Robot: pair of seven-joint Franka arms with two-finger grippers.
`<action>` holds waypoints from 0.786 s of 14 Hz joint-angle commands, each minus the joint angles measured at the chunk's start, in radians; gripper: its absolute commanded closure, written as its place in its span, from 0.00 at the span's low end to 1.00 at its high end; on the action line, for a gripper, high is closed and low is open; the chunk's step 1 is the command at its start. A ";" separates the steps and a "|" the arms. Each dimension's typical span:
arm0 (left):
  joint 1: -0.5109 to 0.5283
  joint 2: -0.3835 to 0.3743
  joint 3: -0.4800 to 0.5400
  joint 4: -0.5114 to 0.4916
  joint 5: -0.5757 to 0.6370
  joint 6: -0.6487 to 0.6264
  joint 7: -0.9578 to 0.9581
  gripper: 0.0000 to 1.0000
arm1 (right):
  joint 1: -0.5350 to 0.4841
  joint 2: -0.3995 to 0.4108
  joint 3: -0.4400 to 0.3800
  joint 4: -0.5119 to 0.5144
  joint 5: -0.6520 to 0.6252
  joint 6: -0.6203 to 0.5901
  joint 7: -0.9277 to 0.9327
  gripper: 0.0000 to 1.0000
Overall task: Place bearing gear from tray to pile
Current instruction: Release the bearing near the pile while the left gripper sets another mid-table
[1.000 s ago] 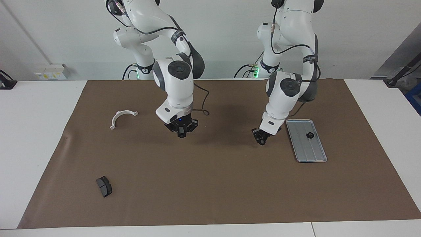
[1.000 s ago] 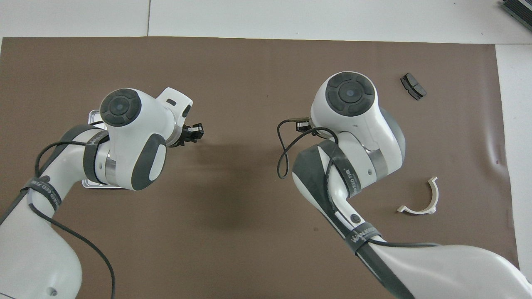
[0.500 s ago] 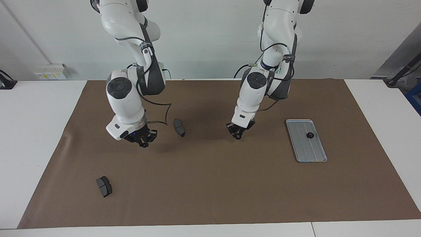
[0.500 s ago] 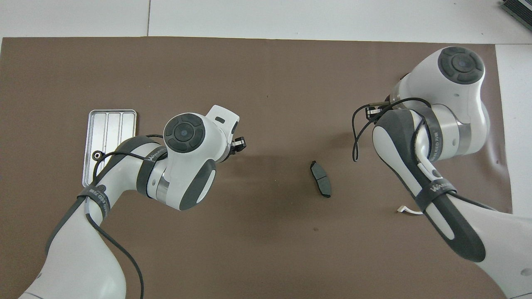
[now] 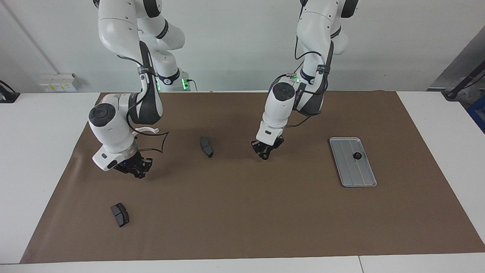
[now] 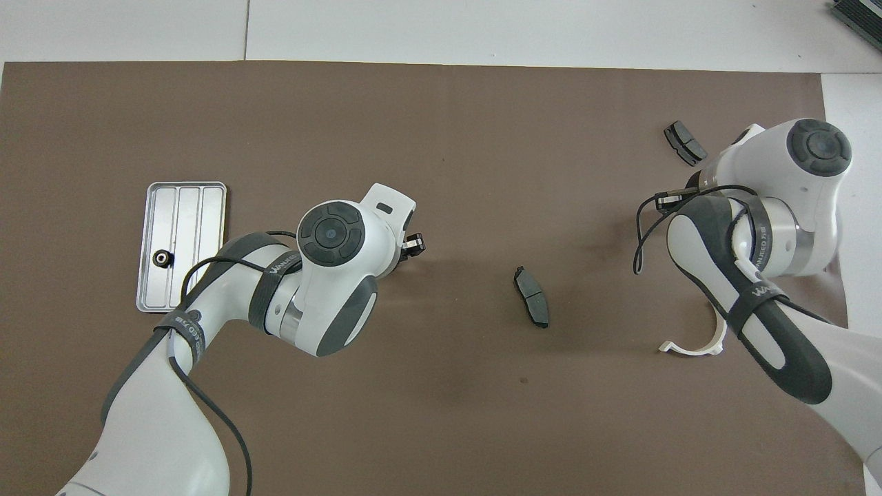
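Facing camera high across table (image 5: 242,267), toward robots; overhead steep down; both share brown mat (image 5: 246,212).

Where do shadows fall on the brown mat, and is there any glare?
Facing view: soft shadows under both arms; the ridged silver-grey metal tray shows only a mild sheen. Overhead view: a faint shadow beside the dark grey brake pad; no glare.

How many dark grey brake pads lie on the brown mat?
2. One brake pad lies mid-mat, nearer the robots; the other brake pad lies farther out, toward the right arm's end. The arms may hide more.
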 commanded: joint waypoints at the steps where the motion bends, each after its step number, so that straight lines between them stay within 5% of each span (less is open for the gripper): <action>1: 0.003 0.005 0.011 0.002 0.028 0.013 -0.013 0.45 | -0.022 0.023 0.014 -0.008 0.032 0.049 -0.025 1.00; 2: 0.013 0.005 0.011 0.004 0.052 0.007 -0.011 0.45 | -0.017 0.024 0.014 -0.008 0.045 0.049 -0.025 0.91; 5: 0.091 0.004 0.009 0.008 0.120 -0.025 0.010 0.45 | -0.015 0.024 0.014 -0.008 0.047 0.047 -0.025 0.00; 11: 0.350 -0.044 0.009 0.013 0.142 -0.130 0.477 0.47 | 0.050 -0.072 0.014 0.007 0.049 -0.006 -0.002 0.00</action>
